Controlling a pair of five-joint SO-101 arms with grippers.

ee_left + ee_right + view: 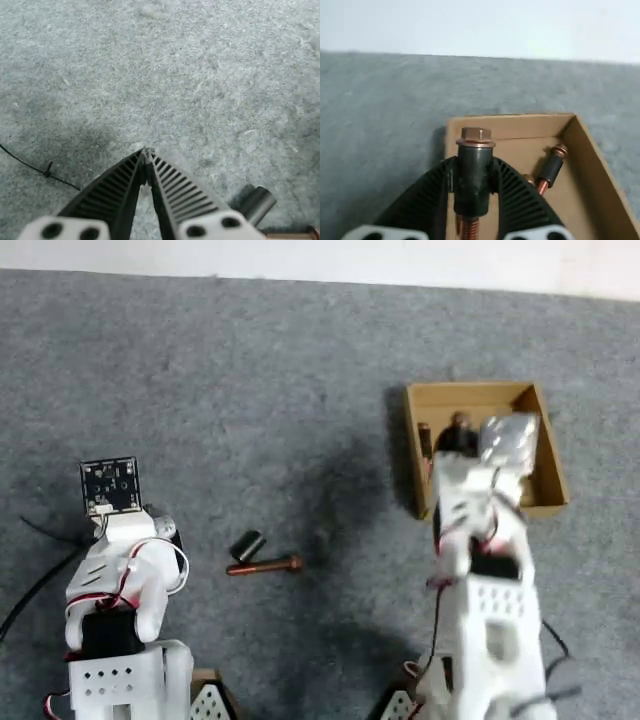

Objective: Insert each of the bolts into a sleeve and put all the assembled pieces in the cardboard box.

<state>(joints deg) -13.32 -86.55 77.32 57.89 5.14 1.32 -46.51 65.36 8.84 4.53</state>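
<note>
From above, you see the white left arm (125, 580) sitting back at the near left of the grey felt-like table surface (250, 390). Between the two arms a short dark cylindrical sleeve (247, 544) lies loose on the felt. A copper-coloured hex-head bolt (265, 565) lies flat just beside it. The white right arm (485, 610) stretches out to the open brown cardboard box (550, 475) at the far right. Its right gripper (458, 435) is over the inside of the box.

On the left wrist camera, your left gripper (146, 156) is clenched on nothing, its ribbed black fingers (115, 192) meeting at the tips over the felt. The dark cylindrical sleeve (257, 202) lies off to one side, apart from the fingers. An end of the copper-coloured hex-head bolt (292, 234) shows at the frame's edge. A thin black cable (40, 167) lies across the felt.

On the right wrist camera, your right gripper (473, 172) is grasping an assembled piece (472, 162), a dark sleeve with a copper bolt through it. The piece stands upright between the fingers, hex head uppermost and the threaded end showing below. It is held at the cardboard box (520, 120). A second assembled piece (551, 170) already lies on the box floor, near one side wall.
</note>
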